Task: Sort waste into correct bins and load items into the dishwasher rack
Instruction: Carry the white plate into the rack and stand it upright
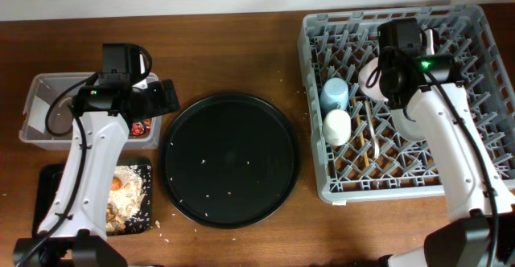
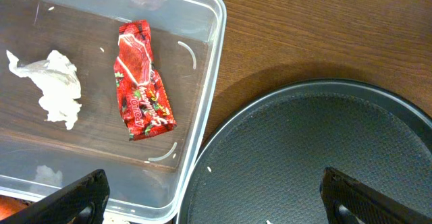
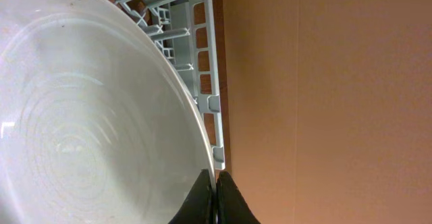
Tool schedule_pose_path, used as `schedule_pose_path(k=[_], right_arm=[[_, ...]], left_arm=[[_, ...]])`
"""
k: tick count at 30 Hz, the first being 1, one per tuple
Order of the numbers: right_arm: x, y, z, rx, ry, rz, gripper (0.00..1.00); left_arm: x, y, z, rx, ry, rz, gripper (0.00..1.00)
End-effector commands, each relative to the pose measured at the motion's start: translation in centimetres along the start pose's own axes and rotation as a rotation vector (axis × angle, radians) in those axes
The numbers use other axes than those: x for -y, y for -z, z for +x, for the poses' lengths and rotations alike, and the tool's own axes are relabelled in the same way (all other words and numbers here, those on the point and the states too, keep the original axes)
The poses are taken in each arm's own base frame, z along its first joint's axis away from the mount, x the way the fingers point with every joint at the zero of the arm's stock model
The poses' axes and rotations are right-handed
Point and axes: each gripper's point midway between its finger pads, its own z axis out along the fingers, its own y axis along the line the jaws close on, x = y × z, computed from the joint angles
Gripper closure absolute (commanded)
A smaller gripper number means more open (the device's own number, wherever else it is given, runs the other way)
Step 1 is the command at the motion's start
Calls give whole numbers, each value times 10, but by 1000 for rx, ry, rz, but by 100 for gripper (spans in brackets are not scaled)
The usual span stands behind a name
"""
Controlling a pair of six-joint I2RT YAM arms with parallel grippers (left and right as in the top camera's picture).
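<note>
Overhead, we find the blue cup (image 1: 335,92), cream cup (image 1: 336,126) and chopsticks (image 1: 372,142) in the rack (image 1: 483,34), and scraps (image 1: 125,195) in the black tray (image 1: 149,211); the wrapper (image 2: 142,82) and tissue (image 2: 50,86) lie in the tub (image 2: 202,116); the left end effector (image 2: 214,200) gapes wide, empty; the right end effector (image 3: 216,197) is closed at the racked plate (image 3: 88,116)'s rim; nearly finished, we judge.

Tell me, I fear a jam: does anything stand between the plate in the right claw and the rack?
Nothing visible does. The plate, pinched at its rim by the right claw, is at the pegs of the rack; the blue cup and cream cup stand apart.
</note>
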Motion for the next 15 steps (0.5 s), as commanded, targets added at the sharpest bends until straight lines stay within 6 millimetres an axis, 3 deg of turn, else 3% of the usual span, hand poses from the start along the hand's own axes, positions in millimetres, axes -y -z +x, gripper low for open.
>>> schedule_pose_path(k=[1,11,15], right_arm=[[-4,-2,3,-5,0,-24,96],[-30,1,0,15,11,-174,94],[-46,5,-3,33,9,-274,60]], left_arm=[[-1,2,-3,11,6,-8,1],[-1,2,-3,11,6,-8,1],[-1,2,-3,11,6,-8,1]])
